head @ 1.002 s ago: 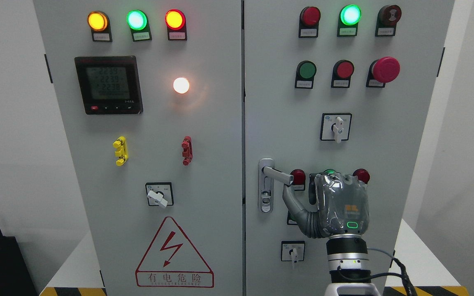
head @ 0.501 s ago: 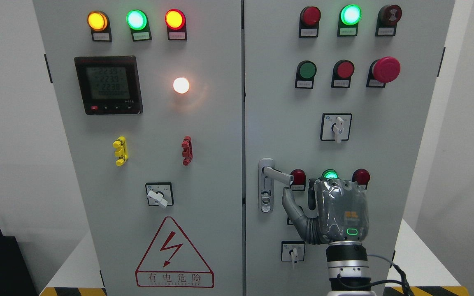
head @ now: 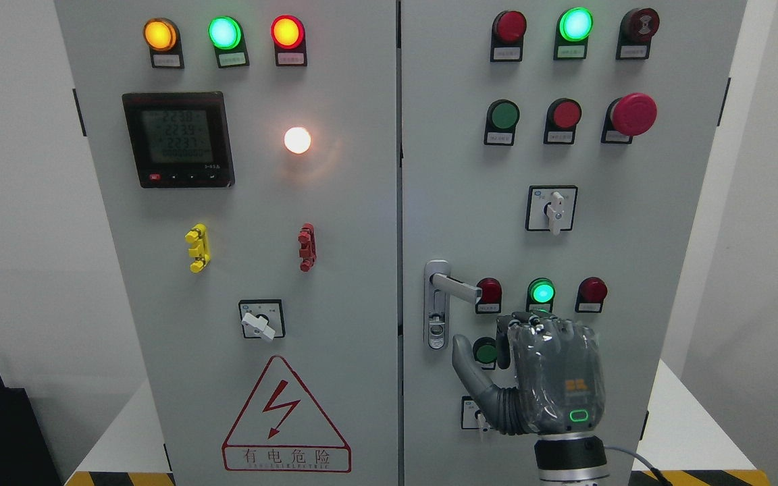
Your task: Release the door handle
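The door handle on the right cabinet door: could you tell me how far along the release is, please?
Done: the right hand is off the door handle, sitting below it with a clear gap and holding nothing, thumb spread. In hand: it hangs in front of the lower switches on the right door. Left: only clearing the arm from the panel. The left arm is out of view.
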Motion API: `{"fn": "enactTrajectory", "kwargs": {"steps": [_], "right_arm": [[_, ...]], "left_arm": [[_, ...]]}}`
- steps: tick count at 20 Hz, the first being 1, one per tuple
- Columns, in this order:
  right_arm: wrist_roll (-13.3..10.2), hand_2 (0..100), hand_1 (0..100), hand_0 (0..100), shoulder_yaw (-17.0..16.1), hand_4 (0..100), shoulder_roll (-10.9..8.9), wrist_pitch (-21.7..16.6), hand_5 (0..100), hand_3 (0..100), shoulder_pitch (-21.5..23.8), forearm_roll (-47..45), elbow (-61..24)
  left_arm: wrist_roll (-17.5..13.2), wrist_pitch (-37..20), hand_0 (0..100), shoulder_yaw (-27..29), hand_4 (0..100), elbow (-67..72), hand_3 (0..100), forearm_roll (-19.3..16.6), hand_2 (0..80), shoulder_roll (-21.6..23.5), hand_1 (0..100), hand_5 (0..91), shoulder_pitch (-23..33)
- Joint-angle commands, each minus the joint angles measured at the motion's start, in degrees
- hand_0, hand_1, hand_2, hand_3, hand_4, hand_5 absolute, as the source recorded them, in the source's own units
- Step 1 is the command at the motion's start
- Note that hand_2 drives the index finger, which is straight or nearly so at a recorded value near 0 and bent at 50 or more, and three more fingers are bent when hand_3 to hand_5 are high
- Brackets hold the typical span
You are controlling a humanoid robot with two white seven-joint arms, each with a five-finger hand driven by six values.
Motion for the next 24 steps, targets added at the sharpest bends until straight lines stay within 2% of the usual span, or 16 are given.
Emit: {"fn": "enactTrajectory", "kwargs": {"steps": [1,2,3,4,5,7,8,9,10,11,12,13,15,24], "right_arm": [[-0.47,62,15,41,-1.0,78,-0.83,-3.39,71,93,2.36,-1.86,-6.31],[-0.47,60,16,41,-1.09,76,-1.44,-3.66,68,92,2.44,-2.65,-6.39],[-0.47,55,16,41,-1.18,69,-2.14,-3.75,58,85,2.79,-3.53,-6.92],[-0.47,47,16,41,-1.18,58,-3.2,-3.75,46,72,3.23,-4.41,-7.53],[-0.47,45,16,41,-1.36,55,-4.08,-3.84,42,69,3.5,-5.72,-7.8],[-0.38,29,14,42,-1.53,32,-7.67,-4.71,19,42,3.41,-9.67,-7.8],[-0.38,27,14,42,-2.32,29,-9.78,-6.02,17,40,3.41,-12.56,-7.71],[-0.29,17,12,43,-3.11,15,-11.97,-7.69,4,27,3.5,-16.07,-7.54],[-0.29,16,12,43,-3.64,15,-14.17,-9.36,4,26,3.5,-19.15,-7.36],[-0.29,9,11,43,-3.99,8,-16.28,-10.33,0,18,3.5,-21.53,-7.19],[-0.38,4,10,43,-4.34,2,-17.96,-10.6,0,11,3.67,-23.38,-7.19],[-0.21,4,10,43,-4.96,1,-19.1,-10.69,0,9,3.68,-24.79,-7.1],[-0.12,1,10,42,-5.49,0,-19.82,-10.78,0,7,4.2,-26.38,-6.92],[0.06,0,10,42,-5.4,0,-19.12,-11.84,0,4,4.9,-27.53,-6.83]], "left_arm": [[-0.03,0.09,12,0.62,0,0.97,0,0.0,0.0,0.0,39,0.0,0.0],[-0.03,0.09,12,0.62,0,0.97,0,0.0,0.0,0.0,39,0.0,0.0],[-0.03,0.09,12,0.62,0,0.97,0,0.0,0.0,0.0,39,0.0,0.0],[-0.03,0.09,12,0.62,0,0.97,0,0.0,0.0,0.0,39,0.0,0.0],[-0.03,0.0,12,0.62,0,0.97,0,0.0,0.0,0.0,39,0.0,0.0],[-0.03,0.09,12,0.62,0,0.97,0,0.0,0.0,0.0,39,0.0,0.0],[-0.03,0.09,12,0.62,0,0.97,0,0.0,0.0,0.0,39,0.0,0.0],[-0.03,0.09,12,0.62,0,0.97,0,0.0,0.0,0.0,39,0.0,0.0],[-0.03,0.09,12,0.62,0,0.97,0,0.0,0.0,0.0,39,0.0,0.0],[-0.03,0.09,12,0.62,0,0.97,0,0.0,0.0,0.0,39,0.0,0.0],[-0.03,0.09,12,0.62,0,0.97,0,0.0,0.0,0.0,39,0.0,0.0],[-0.03,0.09,12,0.62,0,0.97,0,0.0,0.0,0.0,39,0.0,0.0],[-0.03,0.09,12,0.62,0,0.97,0,0.0,0.0,0.0,39,0.0,0.09],[-0.03,0.0,12,0.62,0,0.97,0,0.0,0.0,0.0,39,0.0,0.0]]}}
